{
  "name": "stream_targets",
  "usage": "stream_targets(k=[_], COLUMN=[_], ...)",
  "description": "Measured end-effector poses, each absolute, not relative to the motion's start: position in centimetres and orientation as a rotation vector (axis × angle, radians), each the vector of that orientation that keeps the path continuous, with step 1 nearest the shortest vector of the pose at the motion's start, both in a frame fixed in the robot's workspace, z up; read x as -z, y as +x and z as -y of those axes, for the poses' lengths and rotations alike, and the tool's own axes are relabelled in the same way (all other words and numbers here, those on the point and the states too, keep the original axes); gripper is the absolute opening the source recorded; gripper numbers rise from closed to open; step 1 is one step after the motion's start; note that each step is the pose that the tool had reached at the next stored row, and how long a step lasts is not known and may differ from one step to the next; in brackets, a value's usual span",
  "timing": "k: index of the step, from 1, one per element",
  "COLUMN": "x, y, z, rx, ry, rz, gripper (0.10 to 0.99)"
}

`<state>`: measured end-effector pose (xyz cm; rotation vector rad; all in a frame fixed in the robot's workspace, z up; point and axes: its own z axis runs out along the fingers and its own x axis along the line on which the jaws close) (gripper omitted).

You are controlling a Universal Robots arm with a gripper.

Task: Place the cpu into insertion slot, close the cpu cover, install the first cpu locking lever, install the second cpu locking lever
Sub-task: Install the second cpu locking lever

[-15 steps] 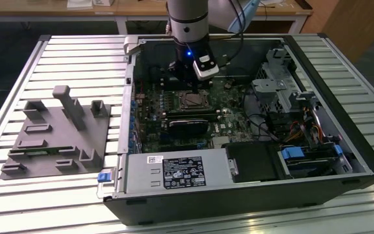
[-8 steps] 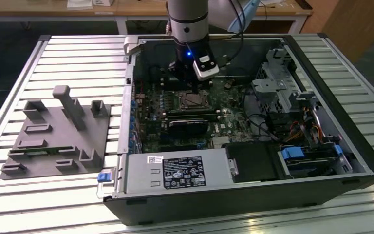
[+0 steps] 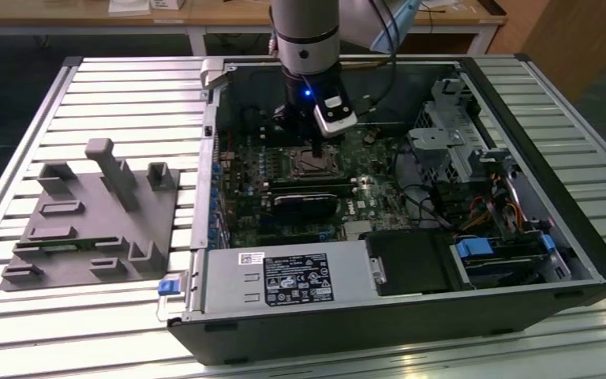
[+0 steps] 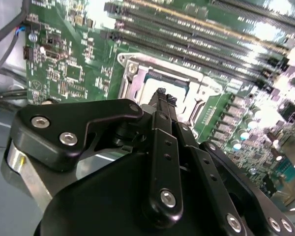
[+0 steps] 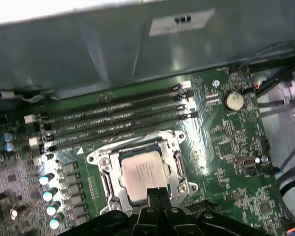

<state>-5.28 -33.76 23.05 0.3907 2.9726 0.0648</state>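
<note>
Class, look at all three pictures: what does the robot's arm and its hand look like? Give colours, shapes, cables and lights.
The arm is a silver-grey cylinder with a black lower section carrying a small blue light. A black cable runs beside it. The hand is matt black, with jointed links fastened by silver screws and two slim fingers.

The arm (image 3: pixel 305 35) comes down near-vertical from the far edge of the table, its grey wrist section pointing straight downward, with a small blue light glowing on its black lower part. A white-and-black camera block (image 3: pixel 334 113) is fixed to the wrist on the exterior view's right. The pincer (image 3: pixel 314 150) hangs below, pointing down. In both wrist views its two slim black fingers (image 4: pixel 163 105) are pressed together with no gap visible between the tips, their linkage bars folded inward.
</note>
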Motion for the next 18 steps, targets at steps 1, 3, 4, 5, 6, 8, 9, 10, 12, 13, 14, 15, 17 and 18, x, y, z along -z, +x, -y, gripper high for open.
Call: stream_targets(k=[1,3,4,5,6,8,9,10,12,13,14,15,17,18], x=[-23.0,-23.0,-23.0,-23.0,-23.1,-23.2,-23.2,-23.3,-23.4,-23.4,-23.4,-23.4,-23.4,-23.4], y=[-5.3,-5.3,-5.3,-5.3,-5.3,-5.3,-5.3,-5.3,-5.3,-5.3,-5.3,-5.3,-5.3,-5.3], z=[33.9,34.3,34.4,34.5,34.6,34.6,34.6,34.7,34.8,35.0,35.1,35.3,35.7,35.9], rx=[-0.065,-0.065,-0.065,-0.065,-0.065,-0.064,-0.065,-0.065,-0.065,-0.065,-0.065,-0.065,-0.065,-0.065], ry=[0.391,0.391,0.391,0.391,0.391,0.391,0.391,0.391,0.391,0.391,0.391,0.391,0.391,0.391], rz=[-2.973,-2.973,-2.973,-2.973,-2.973,-2.973,-2.973,-2.973,-2.973,-2.973,-2.973,-2.973,-2.973,-2.973], gripper=[0.106,0.106,0.106,0.106,0.106,0.106,0.106,0.106,0.106,0.106,0.106,0.106,0.106,0.106])
